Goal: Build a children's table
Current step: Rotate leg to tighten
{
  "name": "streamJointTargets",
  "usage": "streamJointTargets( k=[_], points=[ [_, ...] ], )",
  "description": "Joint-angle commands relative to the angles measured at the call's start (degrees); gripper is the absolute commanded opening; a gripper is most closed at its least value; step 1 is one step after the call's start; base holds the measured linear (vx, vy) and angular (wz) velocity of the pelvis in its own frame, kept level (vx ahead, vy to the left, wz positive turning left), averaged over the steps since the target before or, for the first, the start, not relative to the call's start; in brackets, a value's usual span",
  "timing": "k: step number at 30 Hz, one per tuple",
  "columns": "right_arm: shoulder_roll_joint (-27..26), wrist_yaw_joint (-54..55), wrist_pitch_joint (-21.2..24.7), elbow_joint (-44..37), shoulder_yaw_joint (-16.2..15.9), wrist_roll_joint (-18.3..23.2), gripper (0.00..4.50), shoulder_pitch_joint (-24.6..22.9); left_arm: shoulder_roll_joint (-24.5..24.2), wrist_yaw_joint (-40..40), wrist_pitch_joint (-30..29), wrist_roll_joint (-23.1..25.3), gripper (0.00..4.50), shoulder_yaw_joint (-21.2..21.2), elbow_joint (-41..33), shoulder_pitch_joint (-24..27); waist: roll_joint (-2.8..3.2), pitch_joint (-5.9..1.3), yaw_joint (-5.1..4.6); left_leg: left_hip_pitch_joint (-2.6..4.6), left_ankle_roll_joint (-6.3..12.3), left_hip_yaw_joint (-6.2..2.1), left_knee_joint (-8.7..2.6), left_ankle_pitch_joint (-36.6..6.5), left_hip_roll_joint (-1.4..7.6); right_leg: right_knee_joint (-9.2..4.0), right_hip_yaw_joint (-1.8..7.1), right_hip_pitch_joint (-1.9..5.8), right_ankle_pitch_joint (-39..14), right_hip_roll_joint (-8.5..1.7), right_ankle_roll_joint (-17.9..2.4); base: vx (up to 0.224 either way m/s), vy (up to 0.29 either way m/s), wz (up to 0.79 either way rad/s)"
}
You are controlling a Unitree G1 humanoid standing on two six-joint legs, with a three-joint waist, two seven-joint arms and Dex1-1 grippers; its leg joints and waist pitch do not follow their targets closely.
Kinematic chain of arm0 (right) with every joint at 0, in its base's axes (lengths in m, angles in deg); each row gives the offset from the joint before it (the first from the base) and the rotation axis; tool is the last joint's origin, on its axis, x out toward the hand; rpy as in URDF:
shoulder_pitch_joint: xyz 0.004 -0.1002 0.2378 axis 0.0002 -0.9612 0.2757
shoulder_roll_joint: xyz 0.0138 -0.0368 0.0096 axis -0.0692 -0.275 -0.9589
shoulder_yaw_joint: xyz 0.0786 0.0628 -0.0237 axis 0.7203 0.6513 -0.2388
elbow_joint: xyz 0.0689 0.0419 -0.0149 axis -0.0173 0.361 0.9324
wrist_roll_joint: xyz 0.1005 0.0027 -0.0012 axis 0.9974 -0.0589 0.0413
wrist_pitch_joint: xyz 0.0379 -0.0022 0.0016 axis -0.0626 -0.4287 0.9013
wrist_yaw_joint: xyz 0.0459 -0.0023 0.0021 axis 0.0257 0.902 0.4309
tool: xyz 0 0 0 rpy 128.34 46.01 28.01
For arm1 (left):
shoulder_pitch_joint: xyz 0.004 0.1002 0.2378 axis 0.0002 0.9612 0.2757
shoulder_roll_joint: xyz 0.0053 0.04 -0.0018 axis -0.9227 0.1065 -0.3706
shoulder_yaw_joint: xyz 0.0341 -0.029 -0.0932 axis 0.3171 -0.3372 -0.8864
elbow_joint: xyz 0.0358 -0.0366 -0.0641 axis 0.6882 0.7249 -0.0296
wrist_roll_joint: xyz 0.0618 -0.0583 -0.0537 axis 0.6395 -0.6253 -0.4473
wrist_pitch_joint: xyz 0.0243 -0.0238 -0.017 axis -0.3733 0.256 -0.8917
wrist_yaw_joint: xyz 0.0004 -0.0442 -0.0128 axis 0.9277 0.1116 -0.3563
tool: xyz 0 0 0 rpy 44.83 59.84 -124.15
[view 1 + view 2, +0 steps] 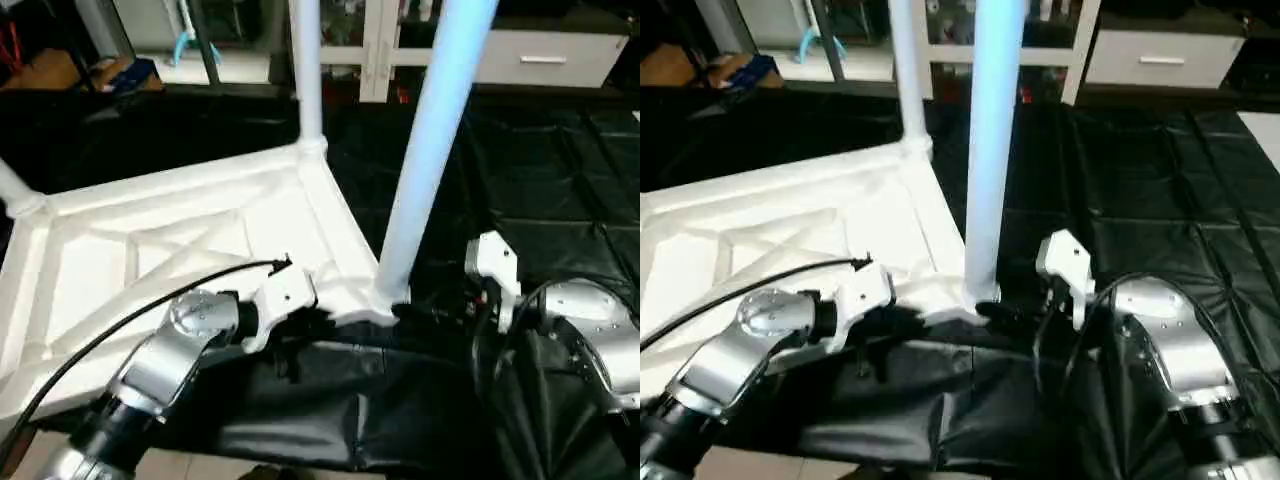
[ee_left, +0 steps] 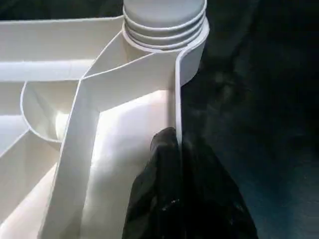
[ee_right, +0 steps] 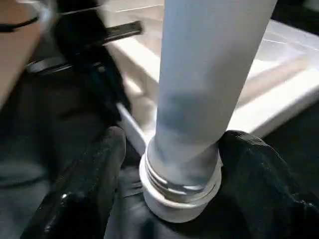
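Flanking the near leg [image 3: 209, 84], the right claw [image 3: 169, 164] stands wide, one black finger [image 3: 84, 184] on each side of the tube just above its ribbed foot; whether either pad touches is hard to tell, and nothing is clamped. The foot sits in the corner socket [image 3: 174, 204] of the tabletop [image 1: 150, 250], with rings of the foot still above the socket rim, so I judge the leg is not fully home. The left claw [image 2: 174, 189] is narrowed almost to nothing, its tips pressed together at the tabletop's side wall close to the same corner, one finger looking to be inside the wall; how firm that hold is I cannot tell.

The tabletop lies ribbed side up on black sheeting [image 1: 540, 180] over a work table. A second leg [image 1: 307, 70] stands upright in the far corner, and a third [image 1: 15, 190] shows at the left corner.

Risks from here: with the right claw loose, the tall leg could tip or pop out if the tabletop shifts. The sheeting looks slick, so a push may slide the whole piece rather than seat the leg.
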Motion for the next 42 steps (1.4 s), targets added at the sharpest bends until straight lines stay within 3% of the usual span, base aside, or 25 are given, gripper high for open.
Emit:
streamJointTargets(
  k=[1,4,6,9,15,20,25,32,33,34,42],
  points=[
    [-0.25,-2.89,-0.52,-1.97,-2.23,0.92,3.27,-0.13,-0.58,3.14,-1.65,-0.40,0.00,3.43,-0.91,1.34,-1.04,-2.98,-0.03,2.01,5.43,-3.04,-5.26,-11.82,6.07,-2.76,1.56,1.59,-12.68,-3.28,-14.73,0.000,0.000,0.00],
    [-0.39,-3.50,-0.92,-1.75,-2.78,0.84,3.27,-0.09,-0.83,3.42,-1.73,-0.50,0.00,3.53,-1.37,1.55,-1.26,-3.05,0.01,2.23,3.83,-2.92,-5.32,-12.63,5.93,-2.93,1.72,1.41,-13.16,-3.23,-14.19,0.000,0.000,0.00],
    [-0.51,-3.98,-1.06,-1.35,-2.96,0.88,2.93,0.07,-1.01,3.46,-1.80,-0.51,0.00,3.60,-1.58,1.63,-1.21,-3.08,0.03,2.14,3.63,-2.95,-5.33,-12.47,5.93,-2.88,1.78,1.49,-12.67,-3.32,-14.13,0.000,0.000,0.00],
    [-0.73,-4.58,-1.32,-0.48,-2.98,0.87,2.87,0.45,-1.25,3.65,-2.20,-0.49,0.00,3.65,-2.02,1.77,-1.30,-3.21,0.01,1.94,4.22,-2.96,-5.18,-10.95,5.84,-2.68,1.76,1.68,-10.86,-3.40,-14.36,0.000,0.000,0.00],
    [-1.07,-5.36,-1.04,-0.03,-3.25,1.00,2.31,0.70,-1.29,3.91,-2.68,-0.49,0.00,3.63,-2.32,1.79,-1.35,-3.45,0.25,1.80,6.33,-2.89,-4.74,-7.45,5.78,-2.26,1.62,1.84,-7.38,-3.39,-15.30,0.000,0.000,0.00],
    [-1.42,-5.62,-0.98,0.18,-3.31,1.18,1.94,0.67,-1.45,3.96,-2.90,-0.56,0.00,3.72,-2.58,1.95,-1.33,-3.43,0.26,1.84,6.20,-2.93,-4.80,-8.31,5.82,-2.40,1.57,1.83,-9.16,-3.39,-15.15,0.000,0.000,0.00],
    [-2.22,-5.45,-0.53,-0.59,-3.54,1.65,1.88,0.05,-1.35,3.97,-3.12,-0.58,0.00,3.94,-2.73,1.83,-1.36,-3.50,0.20,1.82,5.95,-2.95,-4.76,-8.10,5.78,-2.34,1.57,1.89,-8.76,-3.36,-15.10,0.000,0.000,0.00],
    [-3.22,-4.28,-0.72,-0.73,-3.40,1.48,1.87,-0.24,-1.14,4.07,-3.10,-0.54,0.00,4.09,-2.62,1.56,-1.26,-3.59,0.19,1.83,6.37,-2.90,-4.64,-7.50,5.73,-2.21,1.50,1.92,-7.77,-3.30,-15.48,0.000,0.000,0.00],
    [-3.43,-4.25,-0.21,-0.54,-3.26,1.82,2.43,-0.11,-1.13,4.09,-3.09,-0.54,0.00,4.09,-2.55,1.50,-1.23,-3.58,0.23,1.80,6.21,-2.96,-4.69,-7.80,5.76,-2.26,1.50,1.97,-8.29,-3.34,-15.43,0.000,0.000,0.00],
    [-3.51,-4.28,-0.04,-0.43,-3.22,1.93,2.57,-0.02,-1.14,4.10,-3.08,-0.52,0.00,4.10,-2.51,1.45,-1.24,-3.63,0.22,1.87,6.14,-2.92,-4.65,-7.76,5.74,-2.25,1.49,1.95,-8.20,-3.31,-15.43,0.000,0.000,0.00],
    [-3.79,-3.27,-2.97,0.14,-4.16,-1.19,3.07,0.04,-1.10,4.02,-3.03,-0.27,0.00,4.04,-2.32,1.22,-1.20,-3.81,0.27,1.83,6.33,-2.94,-4.50,-6.42,5.70,-1.93,1.45,1.98,-6.23,-3.28,-15.69,0.000,0.000,0.00]
  ],
)
